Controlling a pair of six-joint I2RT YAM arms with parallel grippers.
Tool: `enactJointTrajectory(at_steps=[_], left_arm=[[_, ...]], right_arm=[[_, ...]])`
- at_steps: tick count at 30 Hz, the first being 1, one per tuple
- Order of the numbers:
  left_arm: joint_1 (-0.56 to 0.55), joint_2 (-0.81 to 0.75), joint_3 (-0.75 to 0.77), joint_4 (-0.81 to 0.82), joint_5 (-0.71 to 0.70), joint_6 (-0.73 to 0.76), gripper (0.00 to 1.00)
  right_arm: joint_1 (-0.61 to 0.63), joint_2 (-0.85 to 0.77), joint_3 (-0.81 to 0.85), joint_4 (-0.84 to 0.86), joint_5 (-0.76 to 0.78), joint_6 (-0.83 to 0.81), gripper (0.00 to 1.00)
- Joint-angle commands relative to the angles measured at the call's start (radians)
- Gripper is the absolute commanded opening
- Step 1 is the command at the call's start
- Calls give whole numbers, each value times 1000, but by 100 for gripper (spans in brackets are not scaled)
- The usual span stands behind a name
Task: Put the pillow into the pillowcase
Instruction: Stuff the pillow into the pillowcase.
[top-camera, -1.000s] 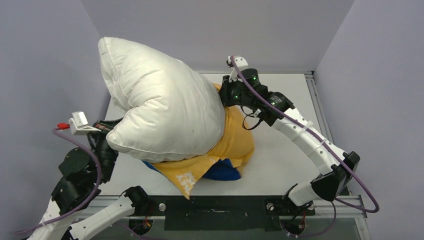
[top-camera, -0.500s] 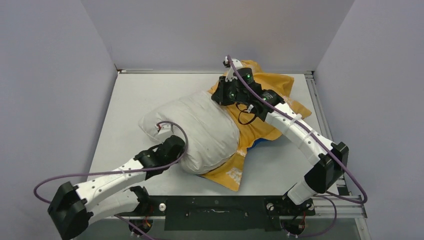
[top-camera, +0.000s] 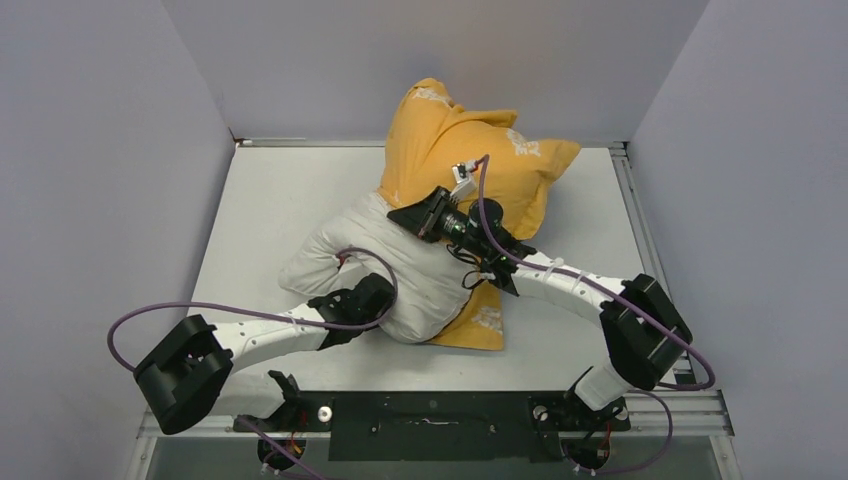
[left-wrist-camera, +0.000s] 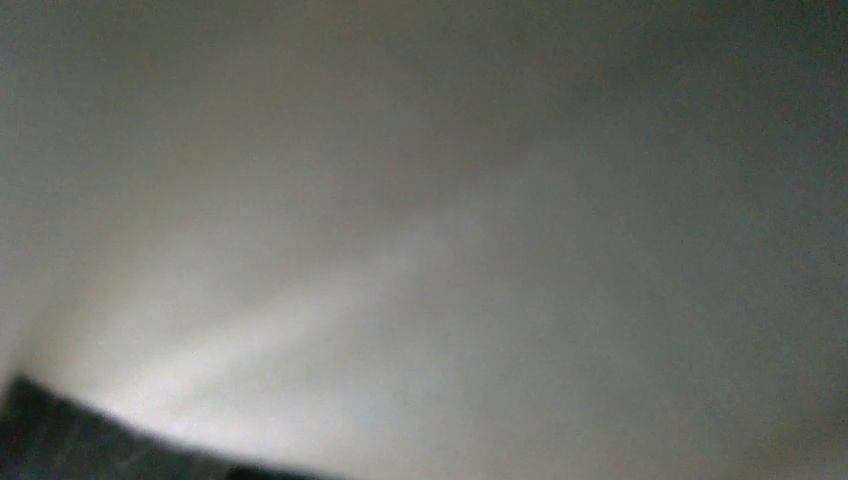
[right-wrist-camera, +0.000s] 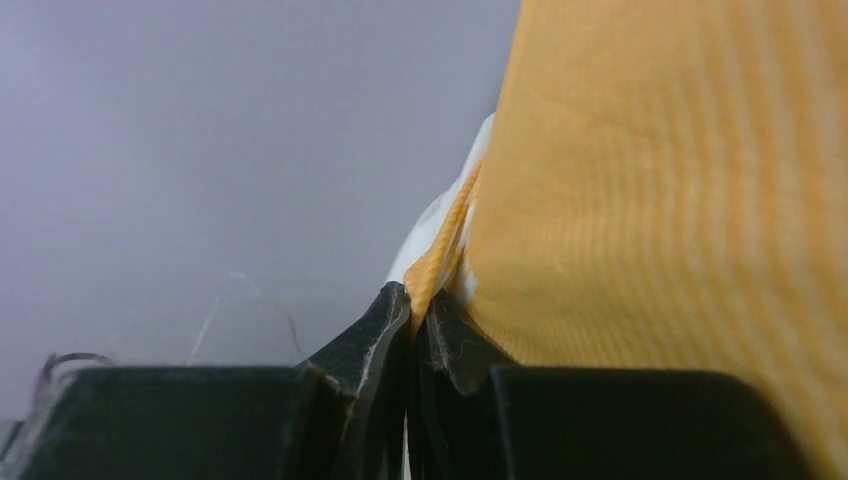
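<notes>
two claws closed: right claw (right-wrist-camera: 415, 310) pinching pillowcase (top-camera: 470, 160), lowered slightly; left claw (top-camera: 380, 295) against pillow (top-camera: 400, 265).

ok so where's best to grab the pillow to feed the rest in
Grip the pillow by its bare white near-left end, coming from the left: only that end sticks out of the pillowcase, and its corner bunches thin enough to pinch.

The plump off-white crinkly pillow (top-camera: 400, 275), held high at the upper left a second ago, now lies low at the frame's centre, the thin orange-yellow fabric pillowcase (top-camera: 460, 150) has risen from beneath it to top centre, and the left arm (top-camera: 270, 335) has unfolded toward the centre.
</notes>
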Motion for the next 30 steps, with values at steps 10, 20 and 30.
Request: enactJointTrajectory(at_steps=[10,20,30], left_arm=[[41,-165,19,95,92,56,0],[41,-288,-29,30,88,37,0],[35,-222,-11,56,124,37,0]], right_arm=[[223,-277,-56,-398,-79,-285,52],[214,-497,12,-976,687,-513,92],[213,-713,16,-1353,928,-390,92]])
